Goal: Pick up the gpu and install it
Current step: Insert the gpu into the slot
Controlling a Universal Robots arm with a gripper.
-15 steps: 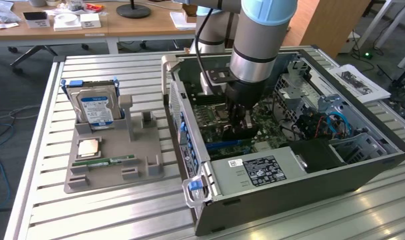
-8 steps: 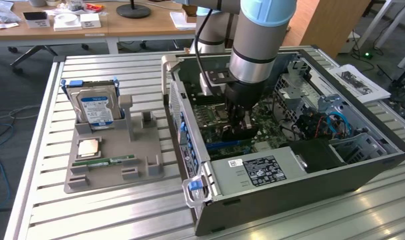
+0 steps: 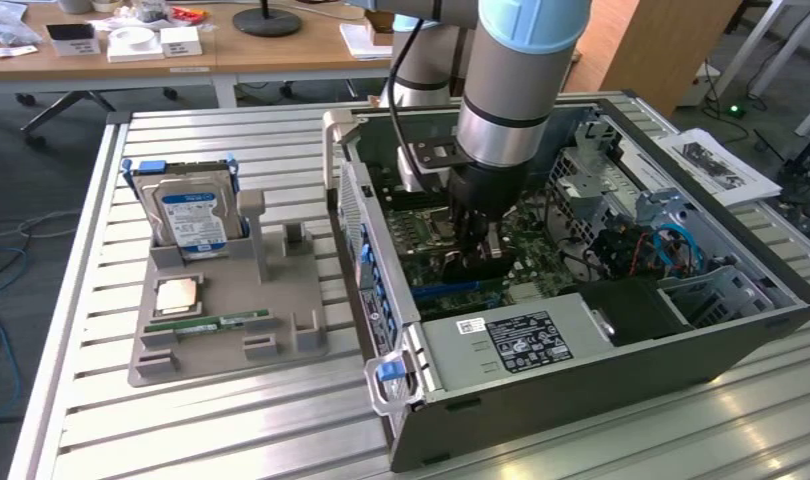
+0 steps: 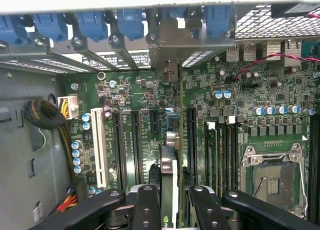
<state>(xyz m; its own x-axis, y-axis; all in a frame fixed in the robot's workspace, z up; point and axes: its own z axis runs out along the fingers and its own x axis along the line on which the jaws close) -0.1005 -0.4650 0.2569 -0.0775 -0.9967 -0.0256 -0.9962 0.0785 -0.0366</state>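
The pick-up part of the job looks done. The black two-fingered gripper is down inside the big open grey metal computer case. Its fingers are pinching a thin flat dark card with a silvery metal edge, the gpu, one finger on each flat side. The card stands on its edge, so it looks like a thin strip.

Inside the case, the gpu hangs just over the green main board, among the long black slots and running the same way as they do. I cannot tell if its bottom edge is touching a slot. To me it does not look pushed all the way in, so the putting-in part is not finished.

Outside the case, at the exterior view's left, a grey plastic tray holds a boxy silver hard drive with a blue and white label and a narrow green memory stick.
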